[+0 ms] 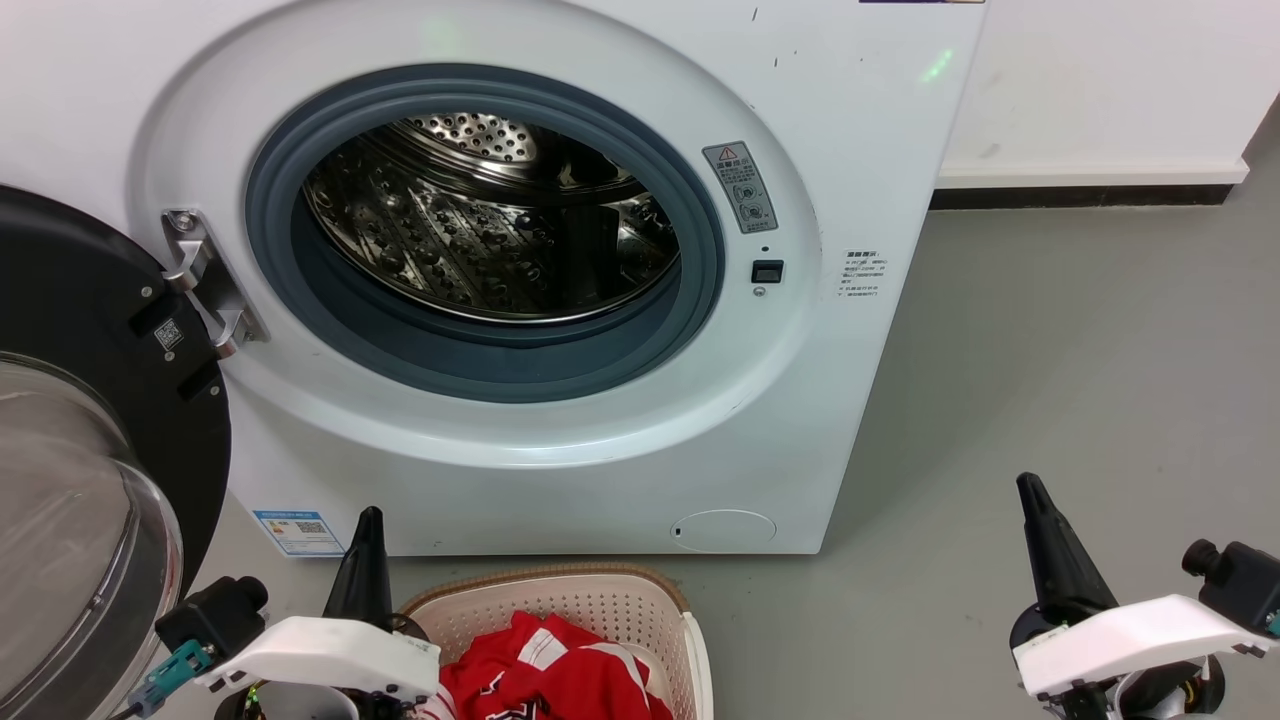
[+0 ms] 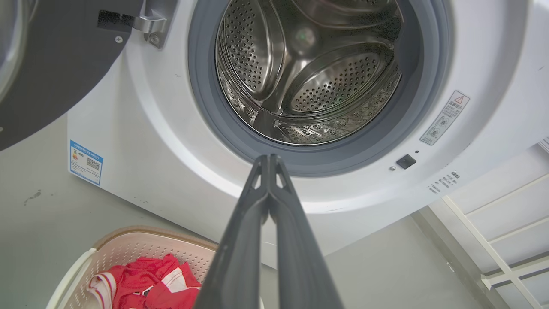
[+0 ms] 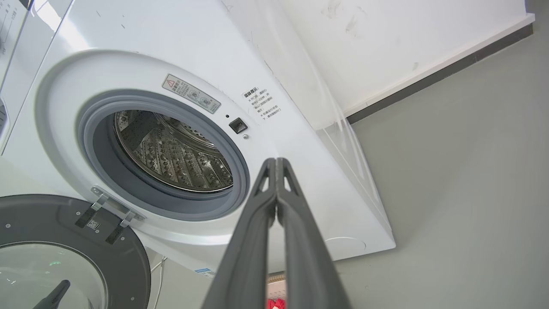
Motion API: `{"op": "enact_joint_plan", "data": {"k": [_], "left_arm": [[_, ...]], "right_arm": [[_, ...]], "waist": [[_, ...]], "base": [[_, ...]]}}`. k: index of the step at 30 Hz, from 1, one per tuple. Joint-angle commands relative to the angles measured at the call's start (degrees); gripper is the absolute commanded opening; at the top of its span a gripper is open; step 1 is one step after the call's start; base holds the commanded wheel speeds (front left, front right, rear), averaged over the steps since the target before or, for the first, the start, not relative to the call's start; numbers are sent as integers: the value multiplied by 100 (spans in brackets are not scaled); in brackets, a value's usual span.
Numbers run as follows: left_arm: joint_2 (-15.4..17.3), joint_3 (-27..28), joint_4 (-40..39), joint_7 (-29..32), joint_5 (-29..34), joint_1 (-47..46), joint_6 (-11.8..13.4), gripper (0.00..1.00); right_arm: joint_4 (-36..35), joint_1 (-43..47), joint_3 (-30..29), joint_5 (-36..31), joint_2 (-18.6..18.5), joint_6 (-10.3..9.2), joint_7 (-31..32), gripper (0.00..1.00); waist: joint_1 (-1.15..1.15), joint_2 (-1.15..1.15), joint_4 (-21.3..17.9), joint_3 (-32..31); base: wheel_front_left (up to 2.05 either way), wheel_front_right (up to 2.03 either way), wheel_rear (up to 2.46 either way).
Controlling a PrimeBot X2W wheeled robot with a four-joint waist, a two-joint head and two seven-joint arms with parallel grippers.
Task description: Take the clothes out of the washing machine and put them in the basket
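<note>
Head view shows the red-and-white clothes (image 1: 560, 665) heaped in the basket (image 1: 560, 580), which stands on the grey floor (image 1: 1050, 380) just in front of the washer (image 1: 860, 150). The washer's steel drum (image 1: 470, 250) shows bare perforated metal, and its door (image 1: 80, 320) hangs open at the left. The left gripper (image 1: 369, 518) hovers just beside the basket's left rim and the right gripper (image 1: 1028, 488) is well apart over the floor to the right; in both wrist views each pair of fingers is pressed together, tips touching, pointing toward the washer's front.
</note>
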Motion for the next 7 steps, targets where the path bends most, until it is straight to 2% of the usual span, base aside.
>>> {"op": "enact_joint_plan", "data": {"k": [1, 7], "left_arm": [[10, 48, -46, 43, -192, -150, -48, 0], [4, 134, 10, 204, -843, -204, -132, 0]], "right_arm": [[-30, -158, -16, 215, -46, 0, 28, 0], [73, -219, -55, 899, -62, 0, 100, 0]], "waist": [[-1, 0, 2, 0], [-1, 0, 13, -2]], "base": [[0, 0, 0], [0, 0, 0]]}}
